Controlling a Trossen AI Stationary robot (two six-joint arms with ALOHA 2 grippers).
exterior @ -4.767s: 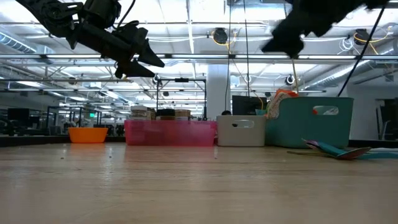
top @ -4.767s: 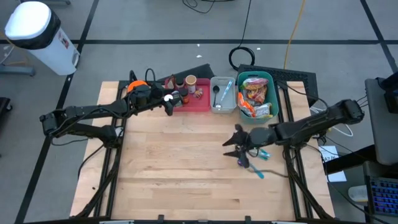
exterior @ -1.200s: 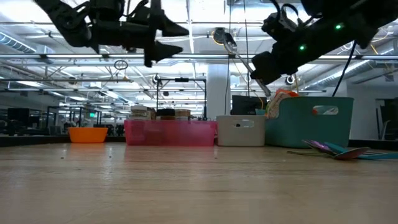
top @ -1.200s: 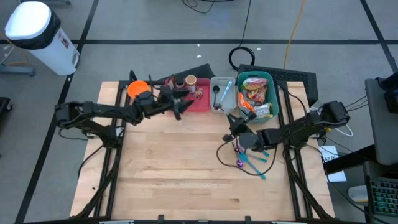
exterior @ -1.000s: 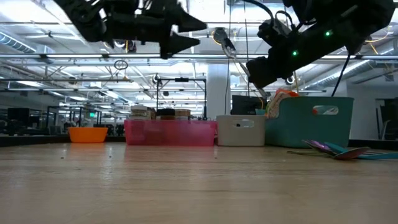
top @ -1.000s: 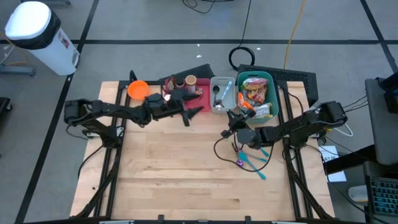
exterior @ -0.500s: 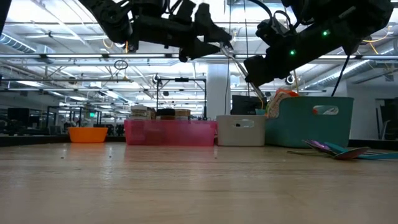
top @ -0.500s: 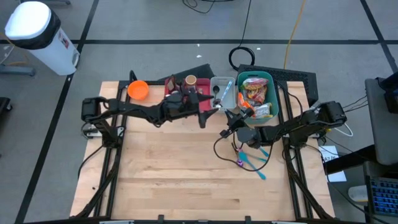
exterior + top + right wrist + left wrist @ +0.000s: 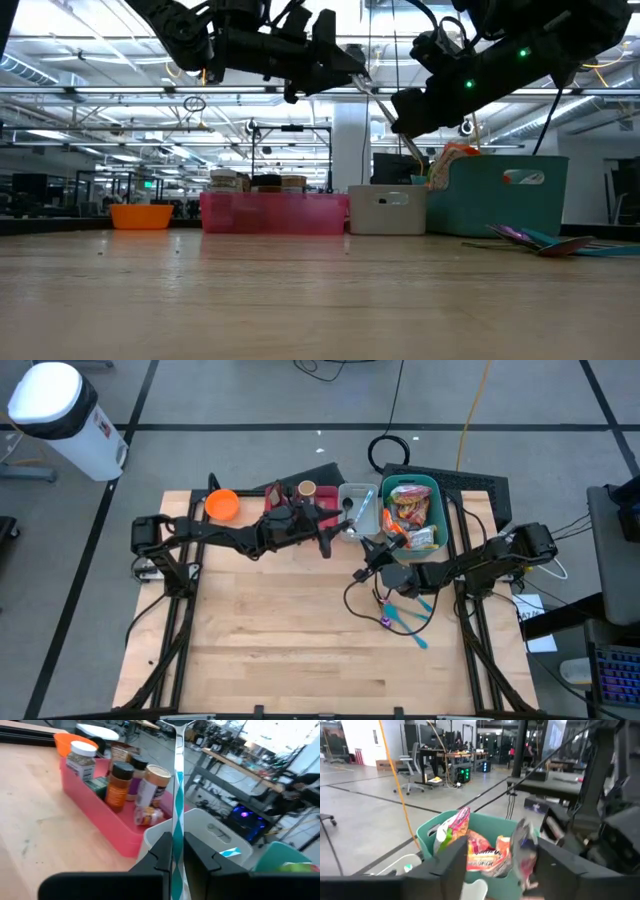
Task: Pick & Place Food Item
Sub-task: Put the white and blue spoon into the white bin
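A spoon [image 9: 385, 105] with a teal and silver handle [image 9: 178, 795] is held in the air over the table's far middle, with my right gripper [image 9: 378, 560] [image 9: 405, 105] shut on it. Its bowl end points up and toward the left arm. My left gripper [image 9: 338, 532] [image 9: 352, 68] is level and open. Its fingers stand on either side of the spoon's bowl [image 9: 524, 845], and I cannot tell whether they touch it. Snack packets [image 9: 410, 510] fill a teal bin [image 9: 440, 510]. My right gripper pinches the spoon's handle [image 9: 177, 837] between its two fingers [image 9: 161, 854]. It comes nearly level from the table's right side. The handle runs on out past the fingertips. The spoon is lifted clear and slants up toward the left gripper.
A pink tray [image 9: 322, 525] of spice jars [image 9: 119, 782], a white bin [image 9: 358, 512] of utensils and an orange bowl [image 9: 222, 505] line the far edge. Loose coloured utensils [image 9: 405, 620] and a black cable [image 9: 352, 600] lie under the right arm.
My left gripper has gone toward the table's right edge, from over the pink tray to the spoon's bowl end, staying level. My right gripper has picked up the spoon.
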